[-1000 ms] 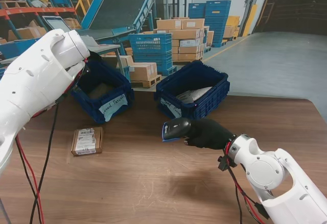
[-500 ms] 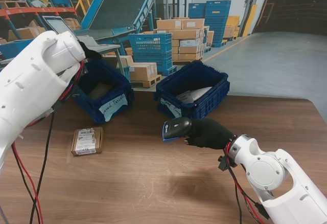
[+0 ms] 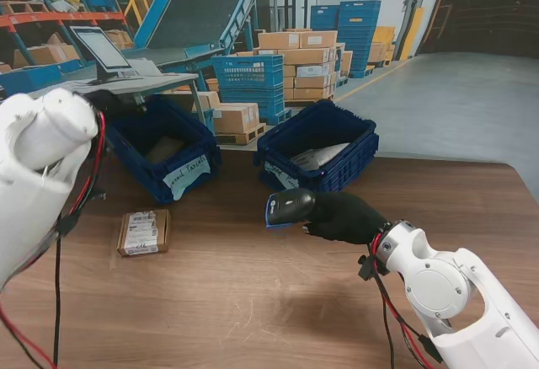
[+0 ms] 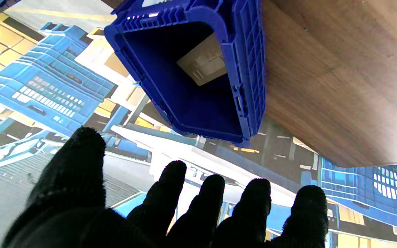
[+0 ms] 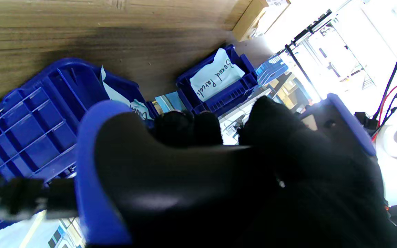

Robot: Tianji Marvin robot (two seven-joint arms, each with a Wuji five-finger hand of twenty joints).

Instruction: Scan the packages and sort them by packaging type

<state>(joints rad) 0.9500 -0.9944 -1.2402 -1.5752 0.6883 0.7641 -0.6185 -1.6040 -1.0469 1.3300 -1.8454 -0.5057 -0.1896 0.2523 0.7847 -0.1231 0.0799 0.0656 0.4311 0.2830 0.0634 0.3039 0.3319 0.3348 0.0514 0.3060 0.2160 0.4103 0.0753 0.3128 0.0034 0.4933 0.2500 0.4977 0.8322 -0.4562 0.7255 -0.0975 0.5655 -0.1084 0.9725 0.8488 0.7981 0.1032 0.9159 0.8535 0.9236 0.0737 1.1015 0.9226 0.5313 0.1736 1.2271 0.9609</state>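
Note:
A small cardboard box (image 3: pixel 143 232) with a white label lies flat on the table, nearer to me than the left blue bin (image 3: pixel 192 173). That bin is labelled "Boxed Parcels" and holds a brown box (image 4: pixel 203 63). The right blue bin (image 3: pixel 349 165) holds a white poly bag (image 3: pixel 320 157). My right hand (image 3: pixel 341 217) is shut on a black and blue barcode scanner (image 3: pixel 290 209), whose head faces left toward the cardboard box. My left hand (image 3: pixel 114 101) hovers at the left bin's far left corner. In the left wrist view this hand (image 4: pixel 171 210) is open, fingers spread, holding nothing.
A tablet on a stand (image 3: pixel 103 49) sits on a grey bench behind the left bin. Stacked cartons and blue crates (image 3: pixel 295 66) stand on the floor beyond the table. Red and black cables (image 3: pixel 63 243) hang from my left arm over the table's left side.
My left arm has swung left and back toward me, uncovering the tablet behind it. The right hand with the scanner has hardly moved, only rising slightly.

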